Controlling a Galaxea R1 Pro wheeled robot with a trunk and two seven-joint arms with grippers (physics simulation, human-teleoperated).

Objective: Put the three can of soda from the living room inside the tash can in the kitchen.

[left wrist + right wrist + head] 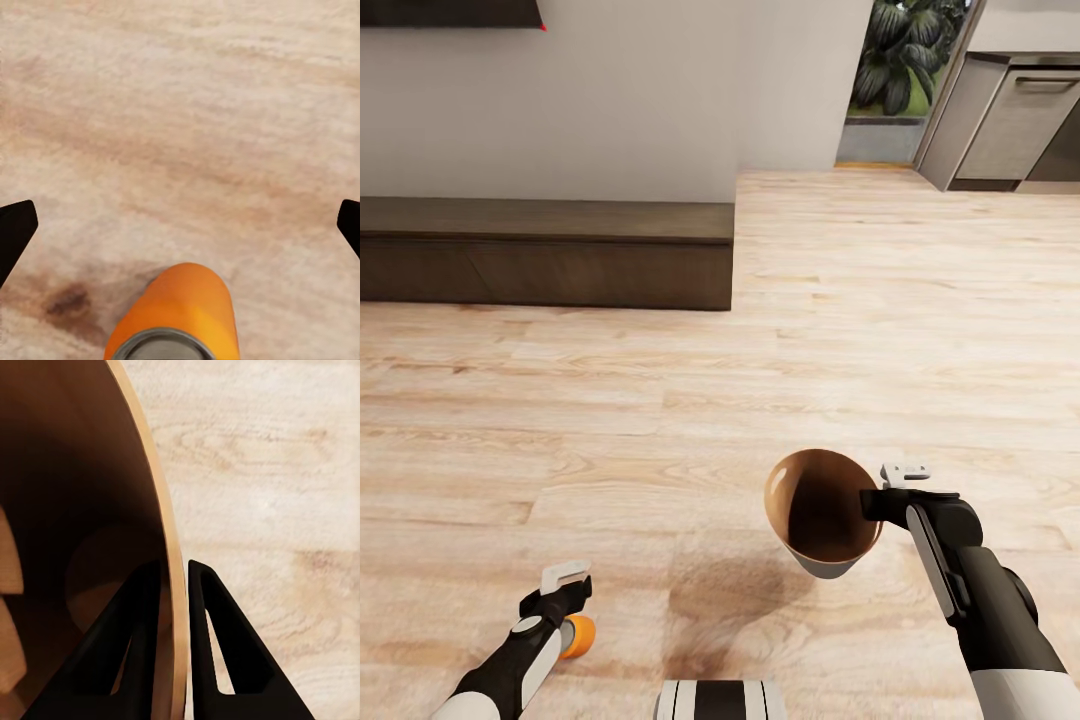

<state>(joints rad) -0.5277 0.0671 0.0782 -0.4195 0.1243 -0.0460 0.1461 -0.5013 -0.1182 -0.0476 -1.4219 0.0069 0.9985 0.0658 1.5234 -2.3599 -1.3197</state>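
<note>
The right gripper [174,585] has its jaws clamped on the wall of the trash can [820,560]: in the right wrist view one black finger [124,652] lies inside against the glossy orange-brown lining and the other outside, with the thin rim [161,510] pinched between them. From the head camera the bin hangs tilted at the end of the right arm, its mouth turned up toward the camera, its pale grey outside showing only at the bottom. Its shadow [730,600] falls on the wood floor [660,420] beneath and to the left, so the bin is clear of the floor.

The left gripper [180,225] has its jaws wide apart; only the dark tips show at the two edges of the left wrist view. An orange soda can [180,315] stands on the floor beyond them, its silvery top facing the camera and its body pointing outward along the fingers. The fingers do not touch it. In the head view the same can [578,635] shows as an orange bulge just beside the left wrist, standing on the floor.

Further out, a long low dark bench [545,250] stands against the pale wall [640,100]. Past its end the floor runs on to grey kitchen cabinets [1010,120] and a tall window with green plants [905,50].
</note>
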